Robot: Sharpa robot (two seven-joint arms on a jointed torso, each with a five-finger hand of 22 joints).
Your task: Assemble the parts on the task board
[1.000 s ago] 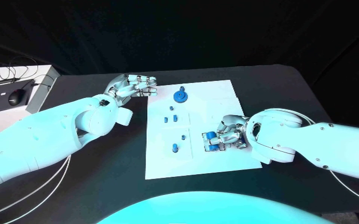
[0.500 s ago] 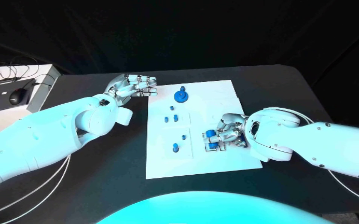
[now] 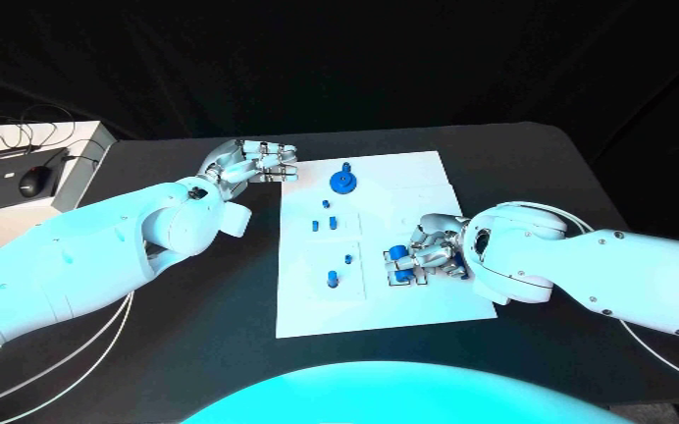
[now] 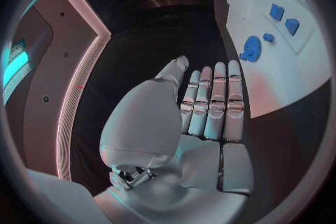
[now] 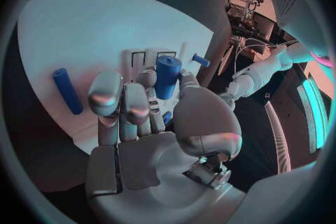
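1. The white rectangular task board (image 3: 410, 174) lies flat in the middle of the black table (image 3: 566, 169).
2. The right silver many-fingered hand (image 3: 429, 255) rests over the board's near right part. In the right wrist view, its thumb and fingers (image 5: 147, 81) pinch a short blue cylindrical peg (image 5: 167, 77), held roughly upright above the board; the other fingers are curled alongside.
3. In the head view, that held peg shows as a blue piece (image 3: 400, 253) at the fingertips, close above a slotted fixture on the board. Whether it touches the fixture cannot be told.
4. The left silver many-fingered hand (image 3: 255, 162) sits just off the board's far left corner, above the table. In the left wrist view, its fingers (image 4: 217, 103) lie straight and side by side, thumb alongside, holding nothing.
5. A round blue disc-shaped part (image 3: 341, 183) sits on the far section of the board.
6. Several small blue parts (image 3: 326, 220) stand in the middle section, on the left side.
7. Two small blue upright parts stand in the near left section.
8. A long blue rod-shaped part (image 5: 67, 90) lies flat on the board, apart from the right hand.
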